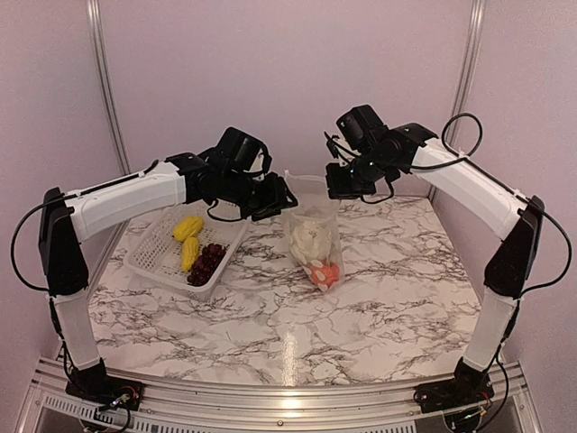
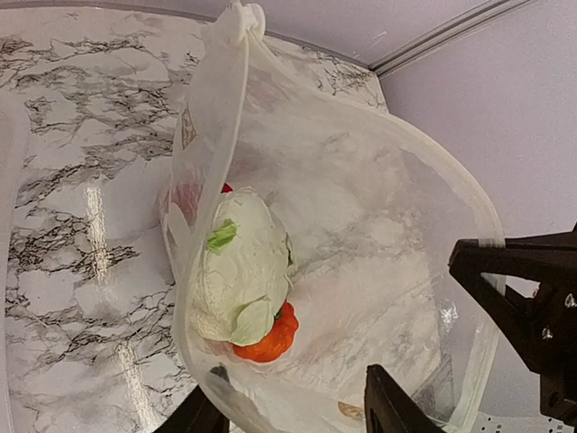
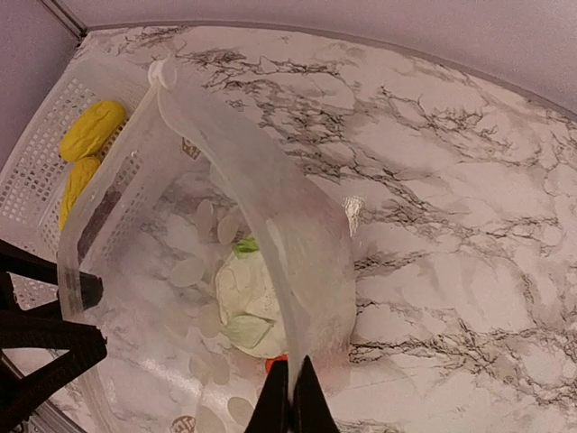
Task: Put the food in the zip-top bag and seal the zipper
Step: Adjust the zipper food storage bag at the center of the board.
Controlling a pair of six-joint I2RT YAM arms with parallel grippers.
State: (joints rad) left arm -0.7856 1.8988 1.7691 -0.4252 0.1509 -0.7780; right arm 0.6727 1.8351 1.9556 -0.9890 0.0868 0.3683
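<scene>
The clear zip-top bag hangs upright between my two grippers, mouth open and round. Inside lie the white cauliflower, an orange-red piece under it and a red piece seen through the film. The pale zipper strip runs round the rim. My right gripper is shut on the rim's right side. My left gripper is open, its jaws wide apart astride the left rim. Two yellow pieces and the dark grapes lie in the basket.
The white perforated basket stands on the marble table at the left, just behind the left arm. It also shows in the right wrist view. Pink walls close the back and sides.
</scene>
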